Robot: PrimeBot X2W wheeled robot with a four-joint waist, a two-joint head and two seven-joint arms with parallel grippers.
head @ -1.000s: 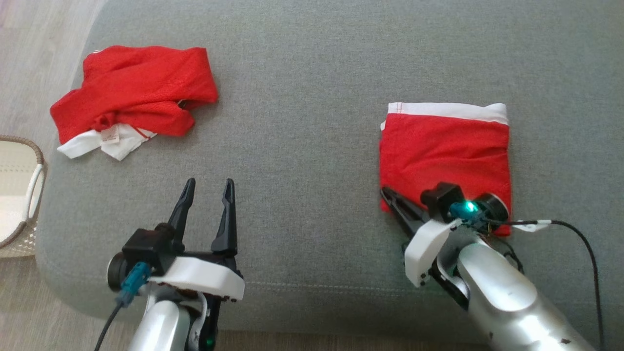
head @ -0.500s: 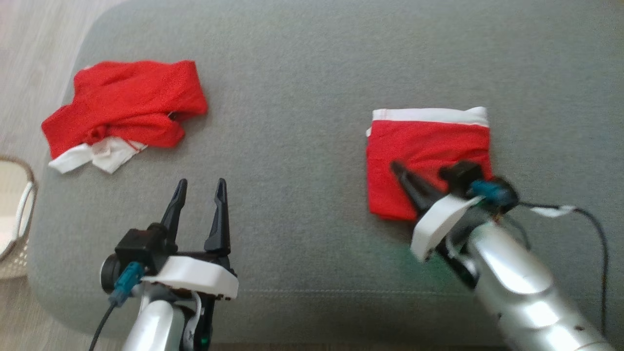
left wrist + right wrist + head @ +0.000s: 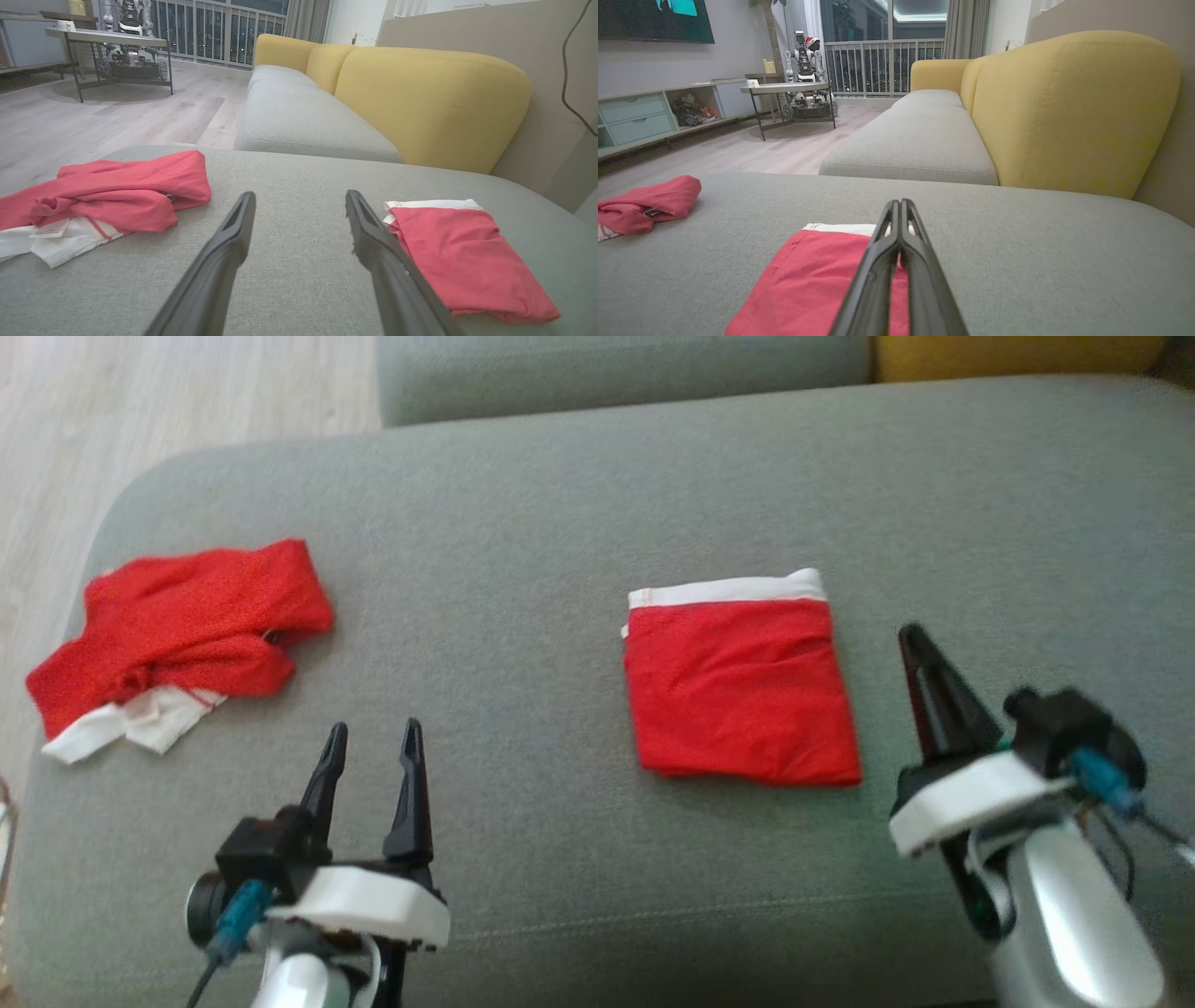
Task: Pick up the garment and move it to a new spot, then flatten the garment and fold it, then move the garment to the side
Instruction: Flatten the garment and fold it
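1. The right gripper [image 3: 911,640]: both long dark fingers are pressed together into one spike, with nothing between them. In the right wrist view [image 3: 901,205] the pair closes along a single seam. It stands just beside the right edge of item 3, apart from the cloth.
2. The left gripper [image 3: 374,732]: the fingers are spread and empty, pointing up the cushion. Bare grey fabric shows through the gap in the left wrist view [image 3: 299,198]. It sits between items 3 and 4, touching neither.
3. The folded red mesh garment with a white band along its far edge [image 3: 742,695]: a flat, roughly square packet lying right of centre on the cushion. Its edges are fairly even, and nothing holds it.
4. The crumpled red garment with white trim and a label showing [image 3: 177,625]: a loose heap near the cushion's left end, well apart from item 3.
5. The grey fabric couch cushion [image 3: 560,523]: the work surface that bears both garments.
6. The pale wood floor [image 3: 187,392]: lies beyond the cushion's far left corner.
7. Step in hand, as I judge it: item 3 looks folded and set aside, so that round is closing.
8. Next move, as I judge it: I must part the right fingers, then send an arm to item 4. A firm pinch through the heap is needed, away from the loose white trim.
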